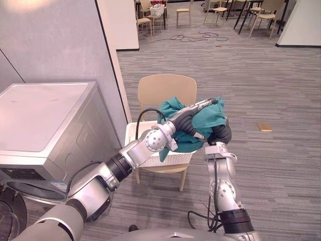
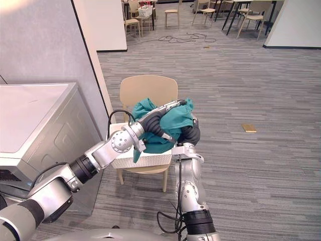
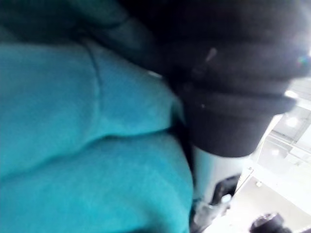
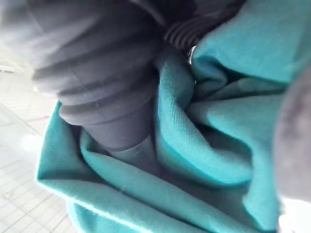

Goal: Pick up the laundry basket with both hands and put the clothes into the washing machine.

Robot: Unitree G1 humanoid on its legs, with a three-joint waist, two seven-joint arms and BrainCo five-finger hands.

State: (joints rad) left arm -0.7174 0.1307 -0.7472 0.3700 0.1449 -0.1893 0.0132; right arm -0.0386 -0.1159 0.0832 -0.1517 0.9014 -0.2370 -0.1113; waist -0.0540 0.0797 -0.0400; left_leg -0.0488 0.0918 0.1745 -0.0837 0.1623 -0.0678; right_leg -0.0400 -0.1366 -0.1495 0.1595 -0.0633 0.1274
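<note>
— Where's the teal cloth?
— Bunched between both hands, raised above the white laundry basket on the beige chair.
— Fingers?
— The left hand lies straight-fingered across the cloth's top. The right hand presses in beside it, its fingers buried, so I can't tell.
— Surroundings?
— Washing machine to the left, on a grey carpeted floor.

**Grey carpet room, chairs at the far end**

The floor is grey carpet laid in long strips. A grey partition wall stands at the left, with a white wall behind it. One beige chair stands in the middle. Far back are more chairs, and a black cable lies on the carpet near them.
</note>
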